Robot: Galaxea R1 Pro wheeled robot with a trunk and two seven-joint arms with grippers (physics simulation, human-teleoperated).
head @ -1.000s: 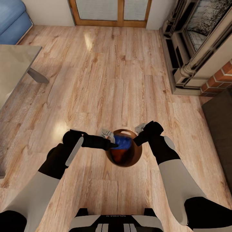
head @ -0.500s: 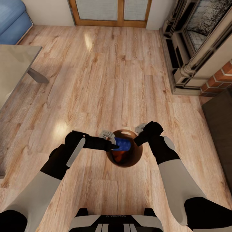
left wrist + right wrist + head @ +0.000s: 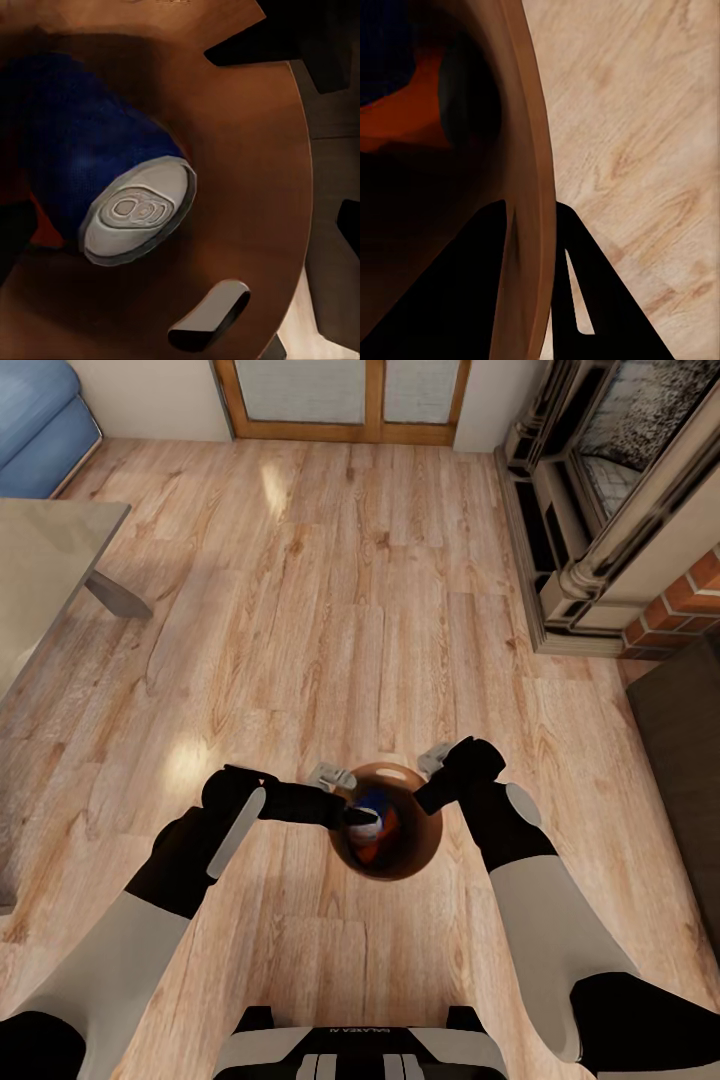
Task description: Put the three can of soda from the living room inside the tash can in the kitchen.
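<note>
a: living-room floor (image 3: 330, 590); bin (image 3: 420, 845) holds the cans (image 3: 375, 822).
b: light, stiff, smooth bin. right tool (image 3: 432, 762) pinches its rim; left tool (image 3: 335, 778) looks empty, spread unclear.

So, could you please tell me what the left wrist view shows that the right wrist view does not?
Left wrist view: the dark blue can lying tilted inside the trash can, its silver top with the pull tab facing the camera, plus a slot handle cut-out in the wall.
Right wrist view: the right pincer with a dark finger on each side of the bin's rim, and wood floor outside.
Both: the bin's coppery inside, the blue can and an orange can beneath it.
</note>
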